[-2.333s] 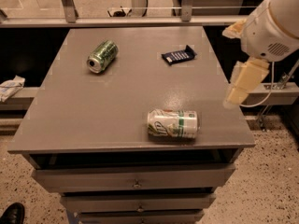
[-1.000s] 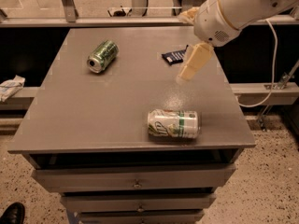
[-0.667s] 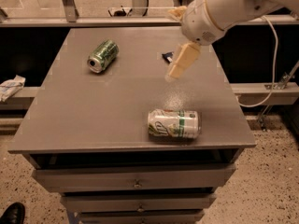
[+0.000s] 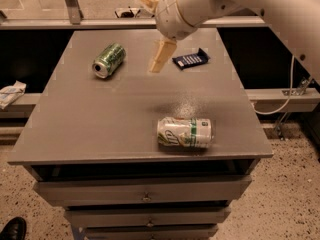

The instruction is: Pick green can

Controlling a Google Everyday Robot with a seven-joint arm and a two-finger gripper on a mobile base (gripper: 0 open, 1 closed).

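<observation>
The green can (image 4: 108,60) lies on its side at the back left of the grey table (image 4: 100,129), its silver end facing front-left. My gripper (image 4: 161,57), cream-coloured on the white arm, hangs above the back middle of the table, to the right of the green can and well apart from it. It holds nothing that I can see.
A mostly white can with a green band (image 4: 184,132) lies on its side near the front right edge. A dark blue packet (image 4: 190,59) lies at the back right, just right of the gripper. Drawers sit under the tabletop. A shoe (image 4: 12,229) shows at the bottom left.
The arm has swung from the table's right edge leftward across the back, bringing the gripper closer to the green can. The cans and the packet have not moved.
</observation>
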